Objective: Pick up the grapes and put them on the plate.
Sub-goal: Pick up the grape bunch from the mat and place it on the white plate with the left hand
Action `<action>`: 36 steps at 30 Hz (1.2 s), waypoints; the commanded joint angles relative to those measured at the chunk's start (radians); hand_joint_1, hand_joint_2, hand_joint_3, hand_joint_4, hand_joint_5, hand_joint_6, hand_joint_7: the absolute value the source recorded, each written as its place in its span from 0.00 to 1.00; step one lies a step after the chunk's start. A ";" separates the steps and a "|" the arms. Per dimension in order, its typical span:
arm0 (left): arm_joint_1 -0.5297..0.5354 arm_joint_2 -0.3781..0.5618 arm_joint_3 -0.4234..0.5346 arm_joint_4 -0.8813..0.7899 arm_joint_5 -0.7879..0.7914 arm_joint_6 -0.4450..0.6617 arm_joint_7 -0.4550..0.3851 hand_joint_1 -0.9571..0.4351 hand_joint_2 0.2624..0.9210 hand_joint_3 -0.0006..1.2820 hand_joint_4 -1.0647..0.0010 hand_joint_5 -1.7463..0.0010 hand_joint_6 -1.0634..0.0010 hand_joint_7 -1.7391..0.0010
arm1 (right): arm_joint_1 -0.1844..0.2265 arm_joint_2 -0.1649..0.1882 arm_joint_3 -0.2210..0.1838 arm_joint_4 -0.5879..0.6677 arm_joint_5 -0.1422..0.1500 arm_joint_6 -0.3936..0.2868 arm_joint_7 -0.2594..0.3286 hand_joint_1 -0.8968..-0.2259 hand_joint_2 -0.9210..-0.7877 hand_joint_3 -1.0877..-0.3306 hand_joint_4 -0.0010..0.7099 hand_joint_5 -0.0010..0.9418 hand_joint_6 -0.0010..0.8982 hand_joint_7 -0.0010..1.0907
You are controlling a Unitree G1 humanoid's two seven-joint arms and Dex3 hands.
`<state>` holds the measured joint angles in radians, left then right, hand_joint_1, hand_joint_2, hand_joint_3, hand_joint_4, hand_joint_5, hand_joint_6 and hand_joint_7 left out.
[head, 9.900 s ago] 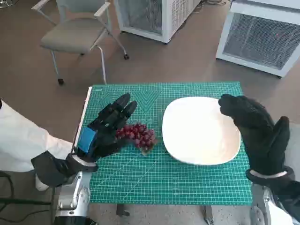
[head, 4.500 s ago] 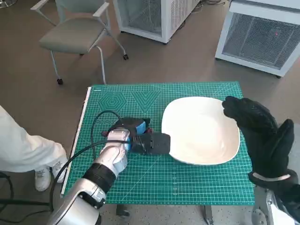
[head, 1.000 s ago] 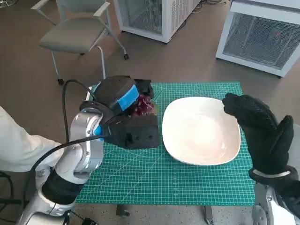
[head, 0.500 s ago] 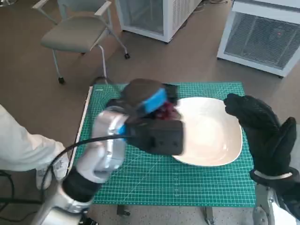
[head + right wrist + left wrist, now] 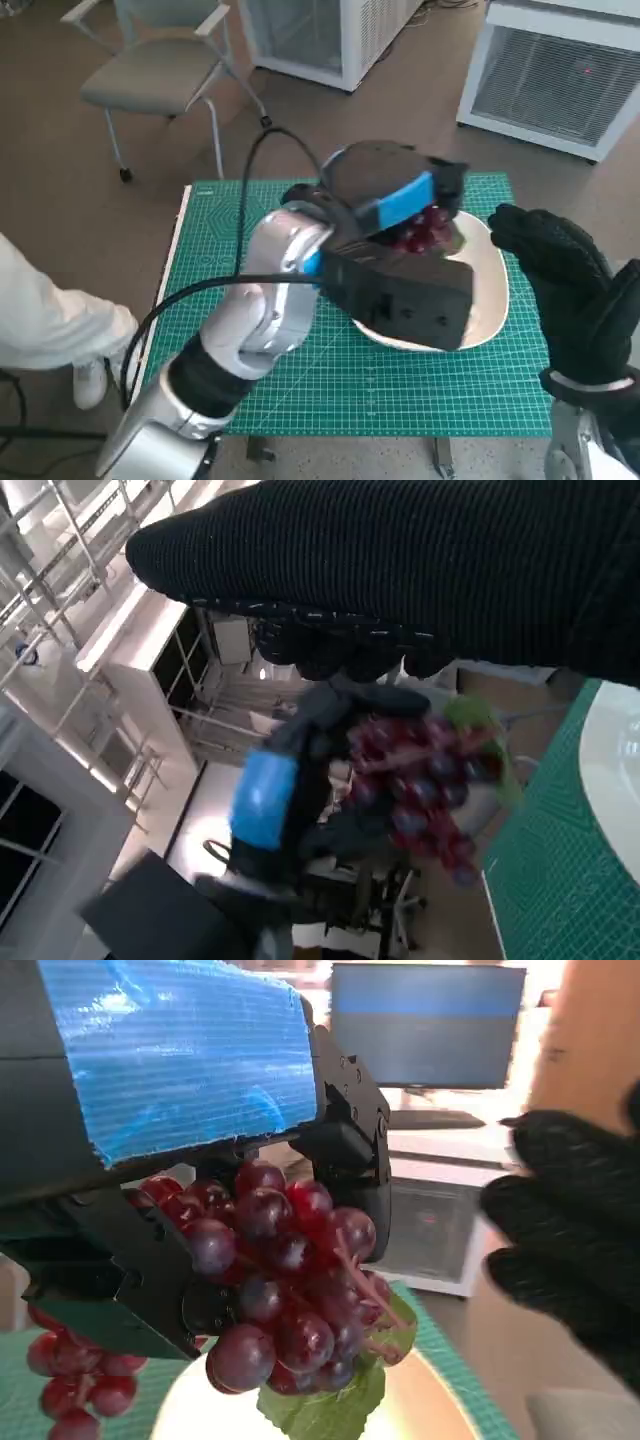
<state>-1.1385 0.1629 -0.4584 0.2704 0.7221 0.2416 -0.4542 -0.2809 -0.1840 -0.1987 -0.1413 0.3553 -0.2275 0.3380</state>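
Note:
My left hand (image 5: 385,195) holds the bunch of dark red grapes (image 5: 424,233) in the air above the white plate (image 5: 486,300). In the left wrist view the grapes (image 5: 280,1280) with a green leaf hang from the black fingers (image 5: 345,1160), over the plate (image 5: 420,1415). The right wrist view shows the same bunch (image 5: 425,790) held up beside the blue-taped hand (image 5: 265,800). My gloved right hand (image 5: 570,290) stands open at the plate's right edge, holding nothing. The left forearm hides the plate's left part.
A green cutting mat (image 5: 220,250) covers the table. A grey chair (image 5: 140,85) stands on the floor at the back left, white cabinets (image 5: 560,70) at the back right. A person's white trouser leg shows at the left.
My left hand lifted the grapes from the mat and carried them right; they now hang over the plate. The right hand has hardly moved.

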 commanded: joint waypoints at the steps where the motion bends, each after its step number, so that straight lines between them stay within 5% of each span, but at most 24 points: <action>1: -0.033 -0.024 -0.006 0.069 -0.015 -0.027 0.025 0.69 0.60 0.46 0.45 0.13 0.38 0.39 | 0.033 0.000 -0.007 -0.012 0.001 0.022 -0.019 0.59 0.00 0.69 0.56 0.59 0.21 0.83; 9: -0.041 -0.040 -0.015 0.148 -0.020 -0.064 0.050 0.69 0.62 0.43 0.42 0.16 0.36 0.40 | 0.041 0.005 -0.008 -0.022 -0.009 0.018 -0.040 0.59 0.00 0.69 0.57 0.59 0.21 0.83; 20: -0.050 -0.060 -0.020 0.194 -0.019 -0.068 0.058 0.69 0.78 0.29 0.40 0.22 0.42 0.36 | 0.041 0.013 -0.001 -0.019 -0.013 0.015 -0.056 0.59 0.00 0.69 0.58 0.58 0.22 0.84; 27: -0.036 -0.068 -0.012 0.209 -0.034 -0.091 0.088 0.69 0.70 0.39 0.48 0.12 0.41 0.39 | 0.039 0.011 0.000 -0.015 -0.008 0.017 -0.054 0.59 0.00 0.69 0.59 0.57 0.22 0.84; 30: -0.030 -0.071 -0.009 0.218 -0.058 -0.097 0.065 0.70 0.71 0.41 0.52 0.13 0.48 0.33 | 0.038 0.011 0.000 -0.014 -0.008 0.017 -0.054 0.59 0.00 0.69 0.59 0.57 0.22 0.84; 33: -0.032 -0.068 -0.018 0.227 -0.071 -0.082 0.014 0.83 0.73 0.42 0.53 0.15 0.58 0.52 | 0.037 0.010 0.000 -0.013 -0.006 0.018 -0.053 0.59 0.00 0.69 0.59 0.57 0.22 0.84; 36: -0.050 -0.066 -0.038 0.240 -0.064 -0.050 -0.041 0.71 0.79 0.27 0.65 0.36 0.67 0.79 | 0.036 0.010 0.000 -0.013 -0.003 0.020 -0.051 0.59 0.00 0.69 0.59 0.57 0.22 0.84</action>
<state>-1.1546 0.1032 -0.4772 0.4955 0.6585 0.1647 -0.4452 -0.2575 -0.1754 -0.1974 -0.1657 0.3494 -0.2229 0.2913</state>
